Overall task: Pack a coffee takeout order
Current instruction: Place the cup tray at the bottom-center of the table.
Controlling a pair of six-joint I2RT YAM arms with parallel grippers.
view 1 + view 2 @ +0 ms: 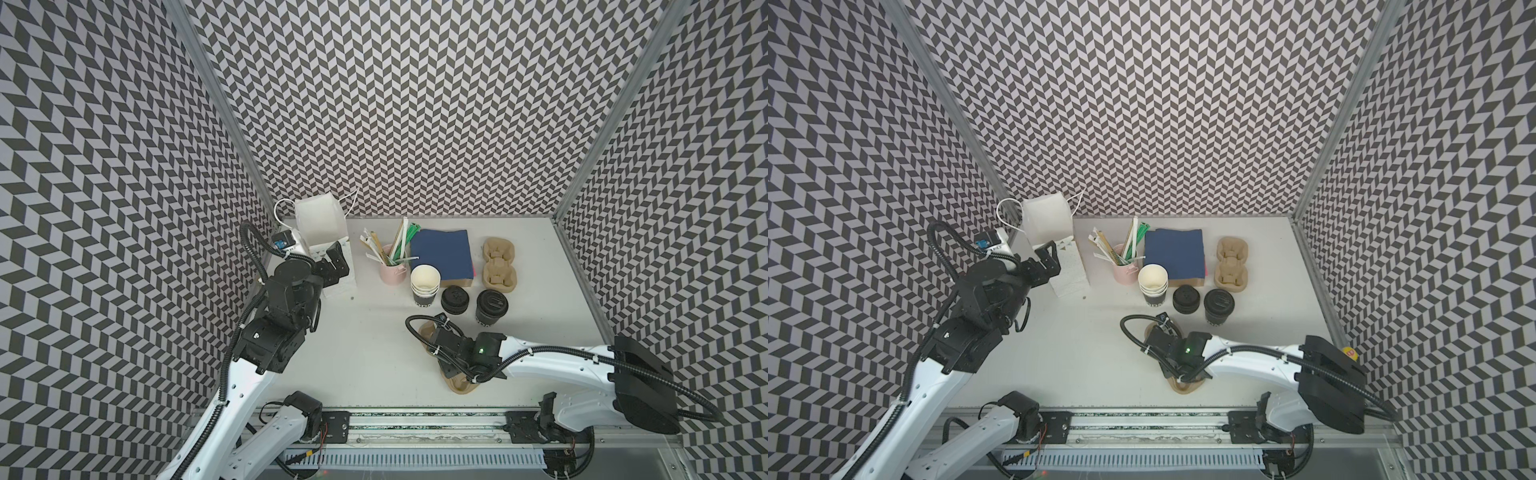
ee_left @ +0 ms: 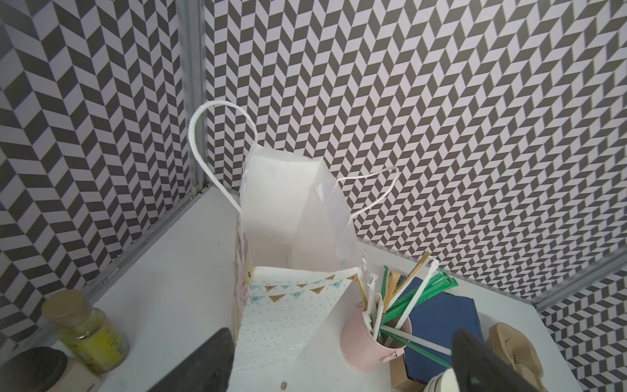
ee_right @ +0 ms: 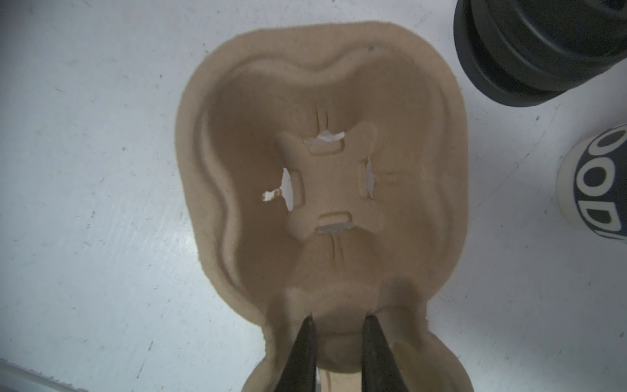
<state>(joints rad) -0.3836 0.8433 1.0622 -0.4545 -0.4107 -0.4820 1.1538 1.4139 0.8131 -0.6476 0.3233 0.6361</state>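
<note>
My right gripper [image 3: 339, 317] is shut on the raised middle ridge of a tan pulp carrier [image 3: 322, 169], which lies flat near the table's front centre [image 1: 457, 384] [image 1: 1185, 386] under that wrist. A dark paper cup with a black lid [image 1: 492, 306] [image 1: 1219, 305] stands just behind it. The navy napkin [image 1: 442, 253] [image 2: 441, 322] lies on a stack at the back. At the back left my left gripper [image 1: 336, 259] [image 2: 342, 332] hangs open and holds nothing, beside a white paper bag [image 1: 322, 228] [image 2: 291, 305].
A shorter black-lidded piece [image 1: 455, 300] and a stack of lidless cups [image 1: 424, 282] stand by the lidded cup. A pink bucket of straws [image 1: 390, 270] and a second carrier [image 1: 498, 262] are at the back. A yellow jar [image 2: 91, 336] sits left of the bag.
</note>
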